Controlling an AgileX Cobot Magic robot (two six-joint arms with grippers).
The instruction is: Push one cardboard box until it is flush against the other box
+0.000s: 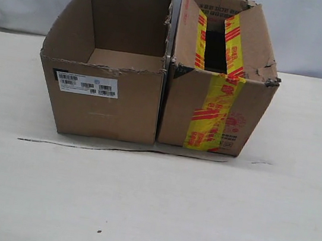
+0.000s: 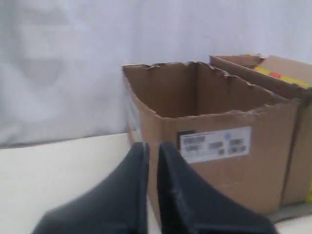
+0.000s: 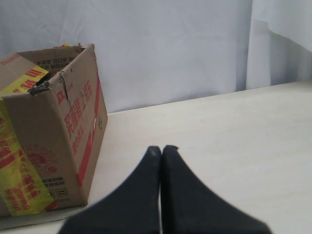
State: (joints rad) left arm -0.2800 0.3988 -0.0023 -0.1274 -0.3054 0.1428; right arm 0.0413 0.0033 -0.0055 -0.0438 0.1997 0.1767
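Note:
The plain cardboard box (image 1: 105,110), open-topped with torn edges and a white barcode label (image 1: 88,84), stands on the left. Right beside it is the other box (image 1: 177,111) with its yellow, red-printed tape strip (image 1: 213,113). Only a thin dark seam shows between their sides. Neither gripper appears in the exterior view. In the left wrist view my left gripper (image 2: 152,146) is shut and empty, just short of the plain box's (image 2: 219,175) labelled corner. My right gripper (image 3: 162,148) is shut and empty over bare table, off to the side of the taped box (image 3: 48,131).
The pale table (image 1: 148,214) runs wide in front of the boxes, with a thin dark line (image 1: 121,149) on it along their front. A white curtain (image 1: 317,34) hangs behind.

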